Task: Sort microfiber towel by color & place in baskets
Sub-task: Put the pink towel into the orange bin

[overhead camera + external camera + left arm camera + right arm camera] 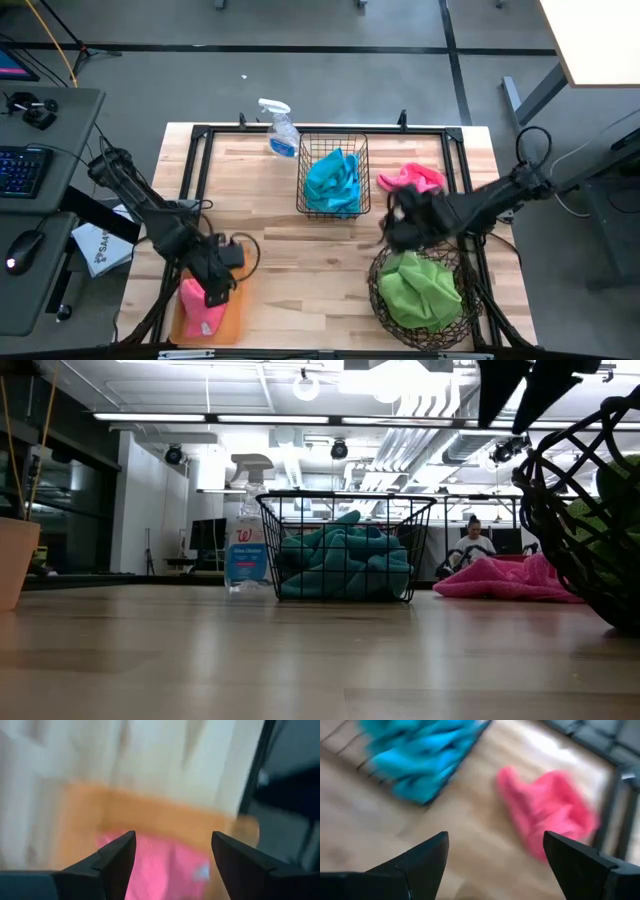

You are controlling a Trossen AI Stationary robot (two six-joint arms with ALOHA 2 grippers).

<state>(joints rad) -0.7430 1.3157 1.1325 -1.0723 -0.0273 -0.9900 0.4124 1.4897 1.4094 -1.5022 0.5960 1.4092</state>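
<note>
A hot pink towel [202, 306] lies in the orange tray [232, 322] at the table's near left; my left gripper [172, 847] hovers open just above it. Teal towels [333, 182] fill the black wire basket [362, 150] at the far middle. Green towels [421, 287] sit in the round woven basket [378, 292] at the near right. Another pink towel [412, 179] lies loose on the table at the far right, also in the right wrist view [547, 807] and the low view [500, 577]. My right gripper [495, 847] is open above the table between the baskets, holding nothing.
A clear spray bottle [279, 128] with a white trigger stands at the far edge, left of the wire basket. A black frame [200, 135] runs around the tabletop. Bare wood lies across the middle of the table between the tray and the woven basket.
</note>
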